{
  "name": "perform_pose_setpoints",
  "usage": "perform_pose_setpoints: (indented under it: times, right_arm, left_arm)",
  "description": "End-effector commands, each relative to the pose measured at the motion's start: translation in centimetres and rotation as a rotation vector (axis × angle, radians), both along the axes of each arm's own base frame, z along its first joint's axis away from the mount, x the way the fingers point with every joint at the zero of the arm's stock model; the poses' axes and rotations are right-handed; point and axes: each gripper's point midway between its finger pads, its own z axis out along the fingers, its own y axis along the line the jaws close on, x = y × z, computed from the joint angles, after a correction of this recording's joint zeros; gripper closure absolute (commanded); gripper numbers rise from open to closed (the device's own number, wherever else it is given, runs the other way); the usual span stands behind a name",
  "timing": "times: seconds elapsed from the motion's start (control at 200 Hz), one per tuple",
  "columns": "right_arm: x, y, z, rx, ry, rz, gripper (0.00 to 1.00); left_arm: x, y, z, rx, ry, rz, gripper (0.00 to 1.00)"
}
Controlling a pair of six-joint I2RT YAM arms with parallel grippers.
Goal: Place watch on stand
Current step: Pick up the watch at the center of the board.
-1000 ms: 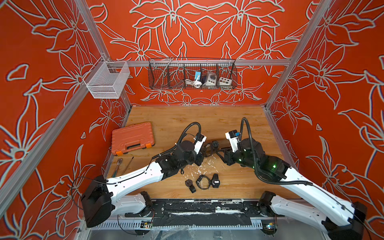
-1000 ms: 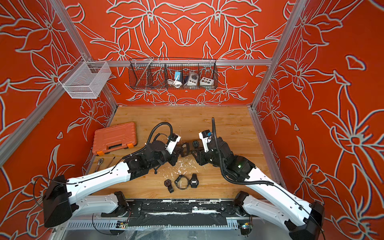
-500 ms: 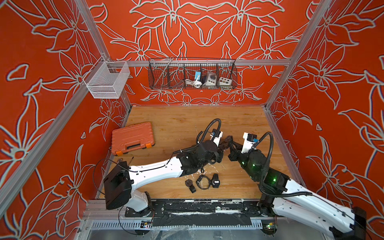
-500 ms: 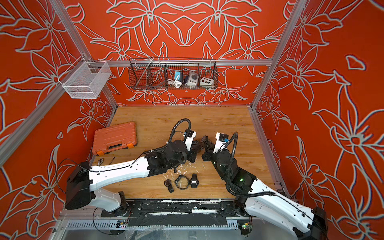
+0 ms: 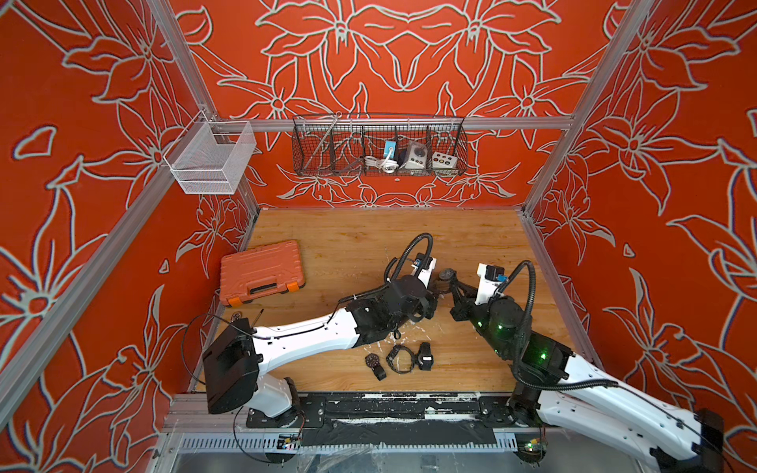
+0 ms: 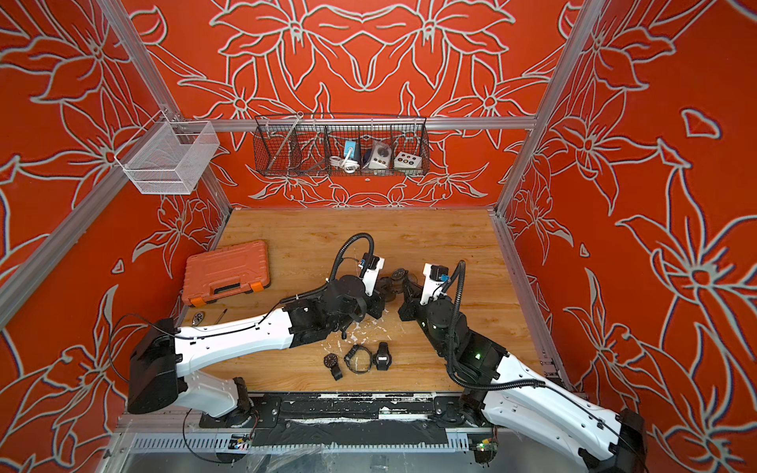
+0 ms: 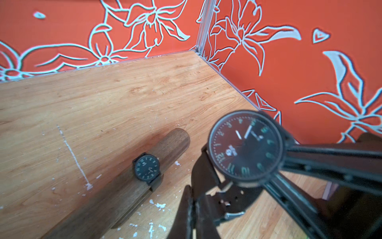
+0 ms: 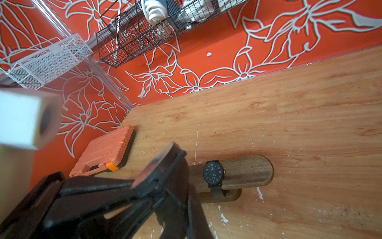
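Walls are orange-red with pale grey outlined flowers. The bench is light wood grain, flecked white. The case is orange; the stand brown; watches black-faced.

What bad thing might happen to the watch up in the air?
1. The held watch hangs in the air between the left gripper and right gripper; if a grip slips, it may drop onto the table.
2. The stand already carries another watch; sliding this one on might bump it or tip the stand.
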Motion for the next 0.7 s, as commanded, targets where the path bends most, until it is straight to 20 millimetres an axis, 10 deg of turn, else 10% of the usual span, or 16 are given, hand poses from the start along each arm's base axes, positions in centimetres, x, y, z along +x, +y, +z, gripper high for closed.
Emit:
perform_pose_setpoints:
  times: [0.0,0.696]
  right_arm:
    - [0.4,-0.4,1.2,0.001,-0.017,-0.041,0.53]
    - [1.9,-1.6,-0.4,-0.123,-0.019,-0.127,0.90]
  left_arm:
    - [0.2,-0.2,0.4,0.016,-0.014,0.005,1.00]
    - [-0.6,-0.9,1.2,0.011,-0.012,-0.016,1.00]
